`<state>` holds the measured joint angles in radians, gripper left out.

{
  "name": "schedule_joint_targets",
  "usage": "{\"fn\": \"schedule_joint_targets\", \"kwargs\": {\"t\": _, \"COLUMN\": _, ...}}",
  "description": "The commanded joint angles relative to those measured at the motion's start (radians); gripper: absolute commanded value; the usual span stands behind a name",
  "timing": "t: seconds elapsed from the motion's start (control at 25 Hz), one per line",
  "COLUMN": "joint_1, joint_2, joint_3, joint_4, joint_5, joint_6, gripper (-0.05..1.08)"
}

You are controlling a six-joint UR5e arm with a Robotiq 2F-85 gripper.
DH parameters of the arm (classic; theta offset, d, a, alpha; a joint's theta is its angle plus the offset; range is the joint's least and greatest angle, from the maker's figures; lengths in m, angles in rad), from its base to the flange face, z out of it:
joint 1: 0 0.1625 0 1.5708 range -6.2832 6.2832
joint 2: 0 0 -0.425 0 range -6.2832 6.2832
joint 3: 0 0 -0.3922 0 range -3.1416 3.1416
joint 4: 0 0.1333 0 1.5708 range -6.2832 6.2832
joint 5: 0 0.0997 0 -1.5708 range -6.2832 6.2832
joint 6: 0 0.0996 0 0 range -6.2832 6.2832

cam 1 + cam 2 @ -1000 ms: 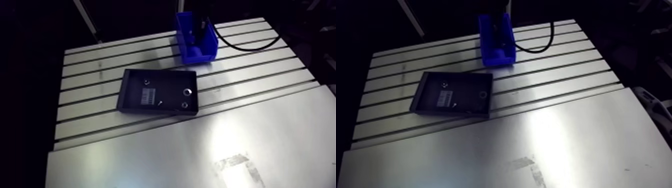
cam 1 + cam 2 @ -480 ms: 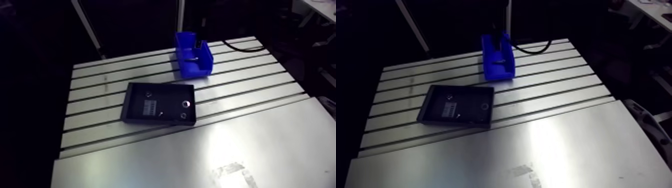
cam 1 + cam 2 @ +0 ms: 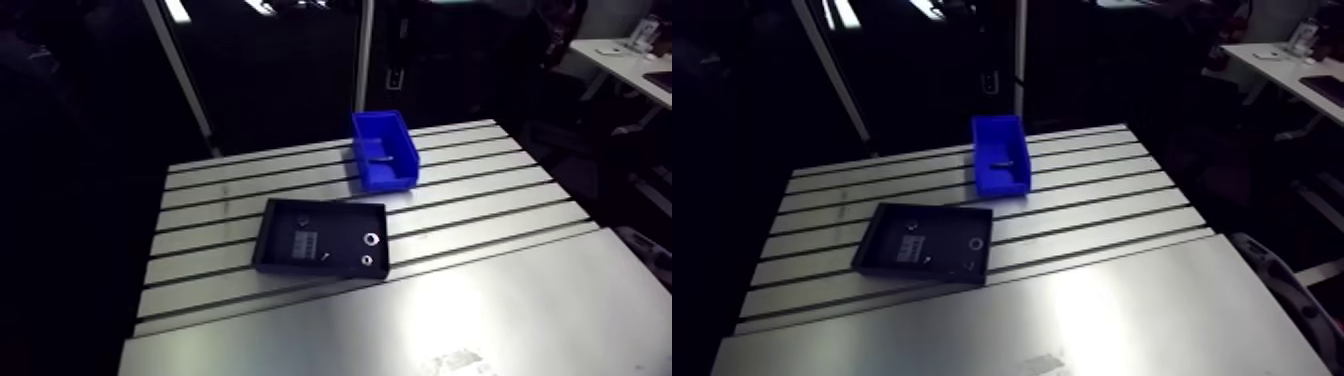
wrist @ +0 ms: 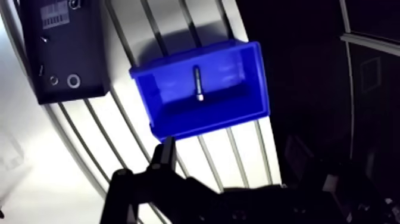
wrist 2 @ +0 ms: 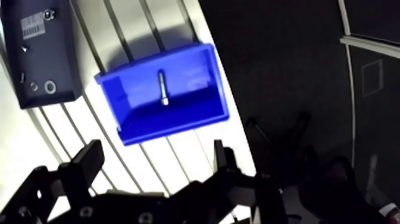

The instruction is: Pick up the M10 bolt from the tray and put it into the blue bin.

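Sitting on the L side of the bench [image 3: 480, 170] in the arm view is the black tray [image 3: 275, 240], flat on the slats. Inside it: a white label [image 3: 303, 243] near mid, then a ring [image 3: 371, 239] and a smaller ring [image 3: 366, 260] by its R wall, plus a couple of specks too small to ID. To the R and further back, just apart from the tray, stands the blue bin [image 3: 390, 180]. The bolt [image 3: 378, 157] lies flat on the bin floor, approx mid.

Wrist view: the tool [image 5: 155, 159] hangs above the bench w/ the bin ahead of its fingers [image 5: 89, 162] and the tray beyond, off to one side. Fingers are spread wide, released, gripping nothing, w/ only bare slats and the bin's near wall showing btwn them. The tool is clear of both bin and bolt.
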<state>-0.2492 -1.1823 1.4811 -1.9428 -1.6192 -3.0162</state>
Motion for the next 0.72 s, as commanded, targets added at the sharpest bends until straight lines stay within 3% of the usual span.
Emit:
{"fn": "schedule_joint_targets", "kwargs": {"t": 0.04, "joint_1": 0.022, "joint_2": -0.088, "joint_3": -0.034, "joint_4": 0.12, "joint_5": -0.005, "joint_6": 0.306, "gripper": 0.01}}
{"fn": "schedule_joint_targets", "kwargs": {"t": 0.12, "joint_1": 0.045, "joint_2": -0.104, "joint_3": -0.045, "joint_4": 0.161, "joint_5": -0.012, "joint_6": 0.43, "gripper": 0.01}}
{"fn": "schedule_joint_targets", "kwargs": {"t": 0.24, "joint_1": 0.071, "joint_2": -0.128, "joint_3": -0.052, "joint_4": 0.209, "joint_5": -0.069, "joint_6": 0.599, "gripper": 0.01}}
{"fn": "schedule_joint_targets", "kwargs": {"t": 0.4, "joint_1": 0.06, "joint_2": -0.162, "joint_3": -0.08, "joint_4": 0.307, "joint_5": -0.047, "joint_6": 0.747, "gripper": 0.01}}
{"fn": "schedule_joint_targets", "kwargs": {"t": 0.72, "joint_1": 0.057, "joint_2": -0.205, "joint_3": -0.084, "joint_4": 0.397, "joint_5": -0.043, "joint_6": 1.127, "gripper": 0.01}}
